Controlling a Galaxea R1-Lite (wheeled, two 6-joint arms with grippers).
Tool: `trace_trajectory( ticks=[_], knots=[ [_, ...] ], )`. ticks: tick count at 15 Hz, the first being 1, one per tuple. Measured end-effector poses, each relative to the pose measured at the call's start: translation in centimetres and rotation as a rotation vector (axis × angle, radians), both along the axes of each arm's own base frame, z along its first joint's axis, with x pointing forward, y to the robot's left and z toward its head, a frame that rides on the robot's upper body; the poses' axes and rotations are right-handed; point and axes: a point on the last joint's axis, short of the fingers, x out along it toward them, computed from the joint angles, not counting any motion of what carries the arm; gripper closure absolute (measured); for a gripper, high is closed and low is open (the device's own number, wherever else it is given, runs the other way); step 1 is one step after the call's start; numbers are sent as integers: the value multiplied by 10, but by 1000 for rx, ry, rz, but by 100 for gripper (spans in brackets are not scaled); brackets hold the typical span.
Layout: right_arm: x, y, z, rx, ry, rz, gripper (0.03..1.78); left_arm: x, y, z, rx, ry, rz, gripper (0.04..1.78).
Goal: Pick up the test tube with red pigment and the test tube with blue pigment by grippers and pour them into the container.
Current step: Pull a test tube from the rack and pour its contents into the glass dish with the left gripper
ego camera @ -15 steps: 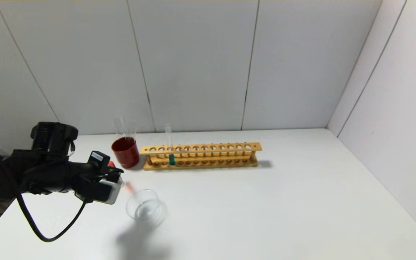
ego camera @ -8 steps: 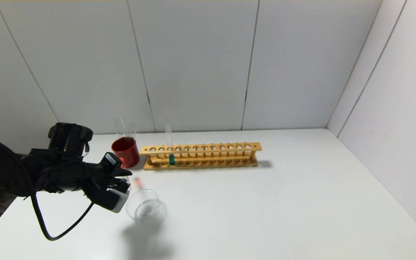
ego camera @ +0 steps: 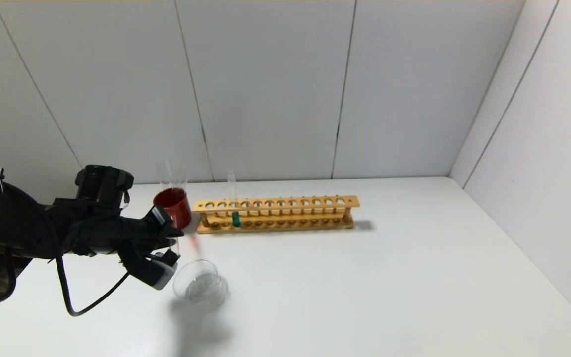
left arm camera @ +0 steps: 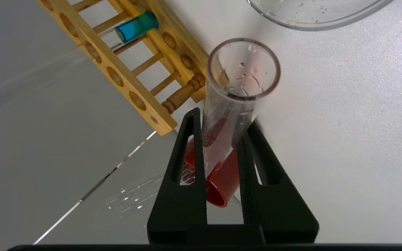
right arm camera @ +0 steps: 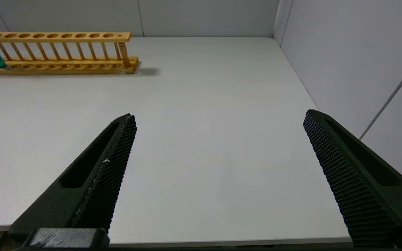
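My left gripper (ego camera: 168,251) is shut on the test tube with red pigment (ego camera: 194,243) and holds it tilted just above the far left rim of the clear glass container (ego camera: 200,287). In the left wrist view the red tube (left arm camera: 237,90) sits between the fingers of the left gripper (left arm camera: 222,118), with its open mouth near the container's rim (left arm camera: 312,19). Red liquid streaks its inner wall. The test tube with blue pigment (ego camera: 236,218) stands in the wooden rack (ego camera: 285,203). My right gripper (right arm camera: 220,115) is open and empty over the table's front right.
A dark red cup (ego camera: 173,208) with plain clear tubes stands left of the rack, just behind my left gripper. The rack also shows in the left wrist view (left arm camera: 124,69) and the right wrist view (right arm camera: 58,52). Walls close the table's back and right sides.
My left gripper has moved right and farther back toward the container and turned. The red tube has swung with it over the container's far left rim.
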Motion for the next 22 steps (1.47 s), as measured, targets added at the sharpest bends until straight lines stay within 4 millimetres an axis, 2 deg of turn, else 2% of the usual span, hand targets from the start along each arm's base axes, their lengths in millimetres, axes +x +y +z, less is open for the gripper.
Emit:
trace_trajectory(
  ticks=[8, 22],
  knots=[
    [0, 0, 0, 0, 0, 0, 6, 0, -17, -2, 70, -18, -54, 150],
    [0, 0, 0, 0, 0, 1, 6, -3, -23, 4, 186, -86, -94, 150]
  ],
)
